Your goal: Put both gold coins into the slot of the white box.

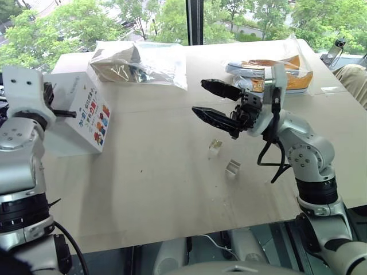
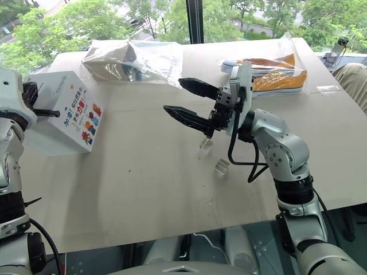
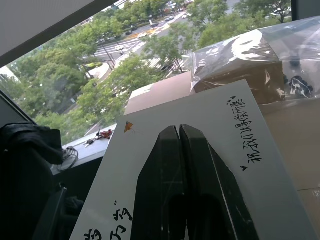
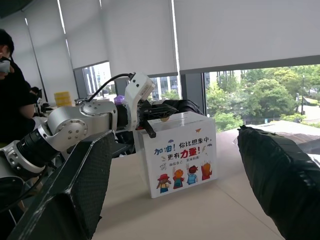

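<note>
Left end effector (image 3: 181,165) pressed together over the white box (image 1: 77,117) at the tabletop's left edge; I can't see a coin in its tips, nor the slot. Risk: a coin dropping off-slot. Right end effector (image 1: 209,100) spread, empty, mid-tabletop above the clear blocks (image 1: 215,148).

The pale wooden table (image 1: 172,189) bears the white box (image 1: 80,123) at its left, two clear plastic bags (image 1: 140,63) at the back, and two small clear blocks (image 1: 215,148) mid-table
</note>
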`<control>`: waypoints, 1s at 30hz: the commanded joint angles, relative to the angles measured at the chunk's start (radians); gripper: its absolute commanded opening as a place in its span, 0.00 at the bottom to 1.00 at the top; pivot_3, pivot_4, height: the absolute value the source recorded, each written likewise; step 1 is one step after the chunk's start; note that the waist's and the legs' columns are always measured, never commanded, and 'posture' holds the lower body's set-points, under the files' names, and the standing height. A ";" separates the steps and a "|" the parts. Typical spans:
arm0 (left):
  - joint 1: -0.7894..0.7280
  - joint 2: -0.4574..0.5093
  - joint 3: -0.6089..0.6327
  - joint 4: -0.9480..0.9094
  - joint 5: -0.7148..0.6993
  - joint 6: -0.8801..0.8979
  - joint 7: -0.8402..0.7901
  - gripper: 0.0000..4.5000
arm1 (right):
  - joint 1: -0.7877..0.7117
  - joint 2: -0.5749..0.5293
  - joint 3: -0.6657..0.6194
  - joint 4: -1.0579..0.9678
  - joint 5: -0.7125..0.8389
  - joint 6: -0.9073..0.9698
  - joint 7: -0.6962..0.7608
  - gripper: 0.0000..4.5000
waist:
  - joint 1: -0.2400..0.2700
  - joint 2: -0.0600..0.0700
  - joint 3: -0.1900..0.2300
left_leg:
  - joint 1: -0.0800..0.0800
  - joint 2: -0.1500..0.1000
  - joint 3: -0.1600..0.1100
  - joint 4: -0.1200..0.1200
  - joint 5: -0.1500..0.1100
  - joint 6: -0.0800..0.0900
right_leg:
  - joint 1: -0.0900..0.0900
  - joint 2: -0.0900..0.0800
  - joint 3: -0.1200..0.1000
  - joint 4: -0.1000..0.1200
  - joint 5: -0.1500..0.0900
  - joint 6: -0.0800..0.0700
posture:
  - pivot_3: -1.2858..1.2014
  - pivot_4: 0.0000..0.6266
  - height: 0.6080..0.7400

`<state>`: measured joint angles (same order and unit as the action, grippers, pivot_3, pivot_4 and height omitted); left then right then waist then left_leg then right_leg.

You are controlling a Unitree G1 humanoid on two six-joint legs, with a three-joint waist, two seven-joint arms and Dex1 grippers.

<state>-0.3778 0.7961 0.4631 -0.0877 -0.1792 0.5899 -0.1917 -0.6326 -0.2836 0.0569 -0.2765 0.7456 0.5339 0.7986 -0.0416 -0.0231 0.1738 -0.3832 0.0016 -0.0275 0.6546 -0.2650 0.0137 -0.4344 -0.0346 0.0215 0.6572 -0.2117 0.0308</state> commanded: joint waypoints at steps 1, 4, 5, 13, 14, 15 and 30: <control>-0.008 -0.021 0.073 0.002 -0.027 0.036 0.021 0.00 | -0.009 0.002 -0.010 -0.031 0.006 -0.015 0.008 0.93 | -0.001 0.000 0.000 | 0.000 0.000 0.000 0.000 0.000 0.000 | 0.000 0.000 0.000 0.001 0.000 0.000 | 0.52 0.24 1.00; -0.034 -0.049 0.117 -0.010 -0.065 0.056 0.031 0.00 | -0.009 0.002 -0.008 -0.028 0.005 -0.017 0.011 0.93 | 0.001 0.000 0.000 | 0.001 0.000 0.000 0.000 0.000 0.000 | 0.000 0.000 0.000 0.002 0.000 0.000 | 0.52 0.24 1.00; -0.036 -0.051 0.122 -0.012 -0.067 0.062 0.032 0.00 | -0.009 0.002 -0.008 -0.028 0.004 -0.017 0.012 0.93 | 0.002 -0.001 0.000 | 0.000 0.000 -0.001 0.001 0.000 0.000 | 0.000 0.000 -0.001 0.002 0.000 0.000 | 0.52 0.24 1.00; -0.019 -0.037 0.120 0.006 -0.068 0.086 0.019 0.00 | -0.009 0.003 -0.007 -0.027 -0.002 -0.020 0.016 0.93 | 0.001 -0.001 0.000 | 0.000 0.000 -0.001 0.002 0.000 0.000 | 0.000 0.000 0.000 0.002 0.000 0.000 | 0.52 0.24 1.00; -0.018 -0.037 0.115 0.009 -0.071 0.087 0.011 0.00 | -0.008 0.003 -0.007 -0.027 -0.004 -0.021 0.016 0.93 | 0.001 -0.001 0.000 | 0.000 0.000 -0.001 0.002 0.000 0.000 | 0.000 0.000 0.000 0.002 0.000 0.000 | 0.52 0.24 1.00; -0.021 -0.039 0.111 0.014 -0.076 0.088 0.004 0.00 | -0.009 0.005 -0.006 -0.026 -0.006 -0.023 0.016 0.93 | 0.001 -0.001 0.000 | 0.000 0.000 -0.001 0.002 0.000 0.000 | 0.000 0.000 0.000 0.002 0.000 0.000 | 0.52 0.24 1.00; -0.049 -0.054 0.114 0.070 -0.107 0.165 -0.005 0.00 | -0.002 0.011 -0.007 -0.026 -0.032 -0.037 0.018 0.93 | 0.003 0.000 -0.001 | 0.001 0.000 0.000 0.002 0.000 0.000 | 0.001 0.000 0.000 0.003 0.000 0.000 | 0.52 0.24 1.00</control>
<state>-0.4360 0.7463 0.5791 -0.0550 -0.2833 0.7187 -0.2003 -0.6326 -0.2747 0.0589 -0.2757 0.7104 0.5187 0.8142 -0.0384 -0.0234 0.1733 -0.3817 0.0013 -0.0280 0.6562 -0.2648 0.0134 -0.4335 -0.0348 0.0213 0.6601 -0.2117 0.0307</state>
